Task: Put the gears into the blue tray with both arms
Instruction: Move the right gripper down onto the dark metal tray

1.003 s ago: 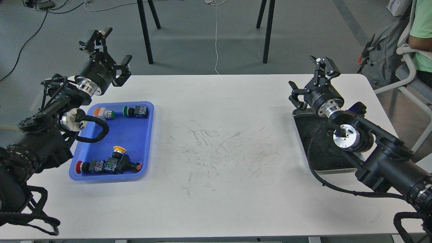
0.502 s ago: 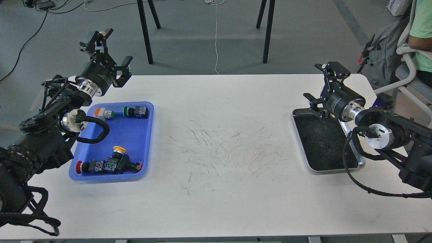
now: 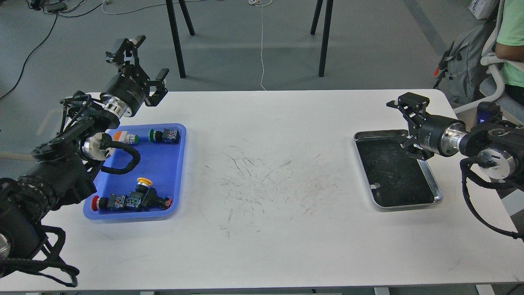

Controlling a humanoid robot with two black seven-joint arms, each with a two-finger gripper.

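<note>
The blue tray lies at the table's left and holds several colour-capped push-button switches. Two tiny dark gears are faintly visible on the dark bottom of the silver tray at the right. My left gripper is open and empty, raised beyond the blue tray's far left corner. My right gripper is also open and empty, pointing left above the silver tray's far right edge. It is apart from the gears.
A person in a green shirt sits by a grey backpack past the table's right end. Black stand legs rise behind the table. The scuffed white tabletop stretches between the two trays.
My right arm has swung right and drawn back, uncovering the silver tray, and its gripper now points left. My left gripper has shifted slightly to the right.
</note>
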